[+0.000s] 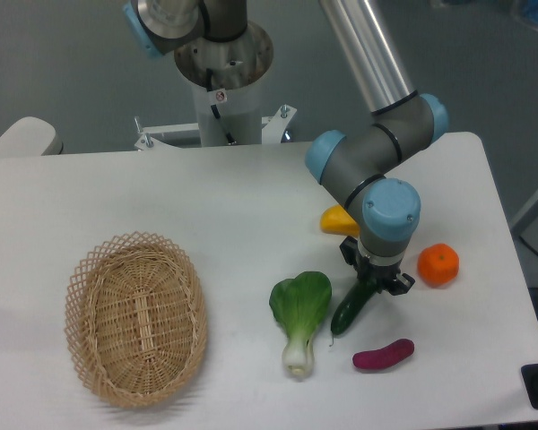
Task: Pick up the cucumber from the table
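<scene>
On the left of the table [251, 215] we see a wicker basket [135, 318], then a bok choy [301, 309]. Just right of it lies the cucumber [351, 306], its upper end between the gripper [374, 279] fingers, with an eggplant [383, 355] below and an orange [438, 264] beyond. We cannot tell whether the jaws have clamped yet. We judge the grasp is in hand; next comes a firm squeeze and a straight lift.

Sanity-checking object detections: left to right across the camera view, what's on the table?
wicker basket → bok choy → cucumber, with the gripper at its upper end → purple eggplant → orange. A yellow item behind the arm is left out because it is mostly hidden.
</scene>
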Tool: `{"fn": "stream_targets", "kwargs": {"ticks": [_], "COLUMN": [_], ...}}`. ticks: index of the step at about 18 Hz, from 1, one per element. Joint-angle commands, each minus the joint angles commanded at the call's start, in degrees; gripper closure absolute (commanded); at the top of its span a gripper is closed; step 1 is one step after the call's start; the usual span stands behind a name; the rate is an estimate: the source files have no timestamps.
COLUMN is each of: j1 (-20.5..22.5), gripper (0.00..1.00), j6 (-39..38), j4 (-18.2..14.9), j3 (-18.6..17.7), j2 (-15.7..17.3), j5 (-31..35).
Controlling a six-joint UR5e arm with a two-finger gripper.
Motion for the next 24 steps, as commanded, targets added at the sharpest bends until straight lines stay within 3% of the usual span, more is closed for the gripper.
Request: {"fn": "stream_targets", "kwargs": {"ticks": [3,9,11,24], "j1": [0.09,-0.26,-0.26,-0.26], "gripper": [0.88,0.88,0.88,0.88], "j6": [2.55,3.7,4.4,8.79], "j4": [-0.96,-9.83,-10.55,-13.1], "j3": [2.27,10.8,12.47,12.75], "j2": [1.05,4.48,5.54,9.76], "j5": [-0.09,-2.71,-4.65,-5.98]}}
